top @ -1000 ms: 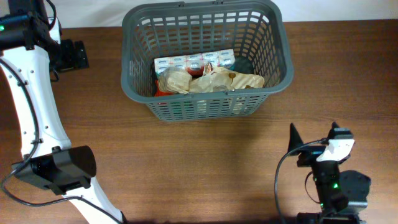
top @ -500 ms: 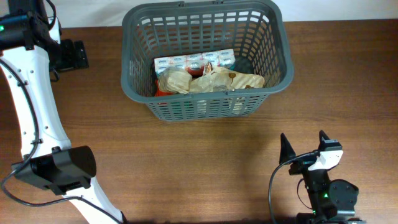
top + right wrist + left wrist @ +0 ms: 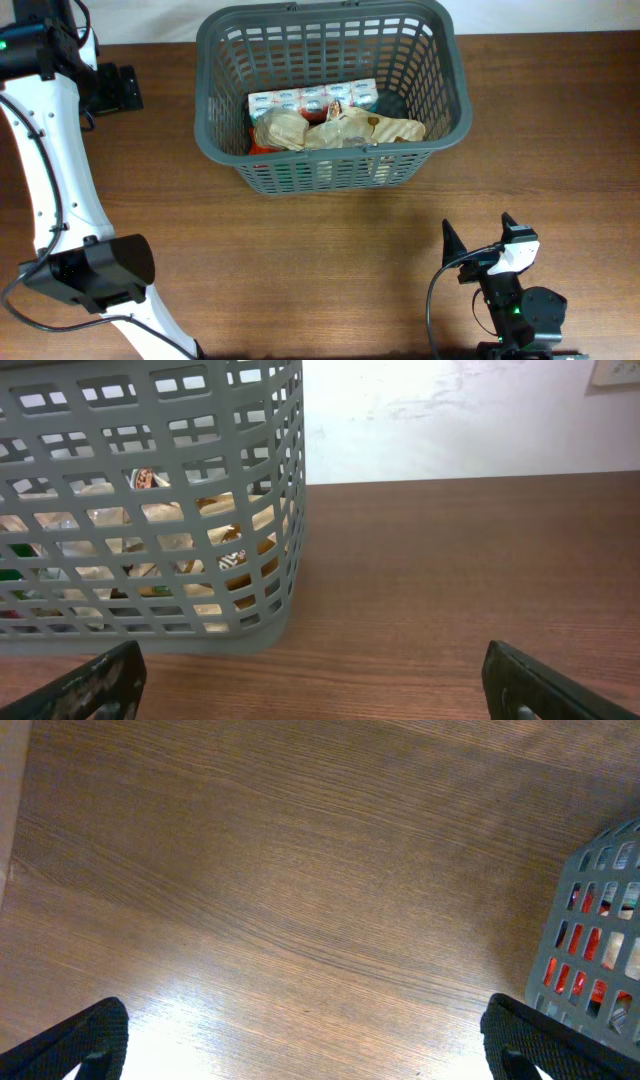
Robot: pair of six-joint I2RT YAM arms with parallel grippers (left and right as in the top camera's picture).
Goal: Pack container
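The container [image 3: 300,176] sits at the upper centre of the brown wood-grain worktop [image 3: 300,280]. It holds a white carton [image 3: 310,99] whose print is too small to read. A white wall [image 3: 450,410] rises behind. The left pincer [image 3: 305,1030] and right pincer [image 3: 310,670] stand spread.

The grey container [image 3: 320,176] stands in the upper middle of the frame on the brown wooden table [image 3: 300,270]. Inside it lie a white printed box [image 3: 312,98], crumpled tan bags [image 3: 345,128] and something red [image 3: 262,148] at its lower left. The right gripper [image 3: 480,234] is at the lower right, fingers spread, well apart from the container. The left gripper [image 3: 115,88] is at the upper left, and its white arm [image 3: 50,150] runs down the left edge.
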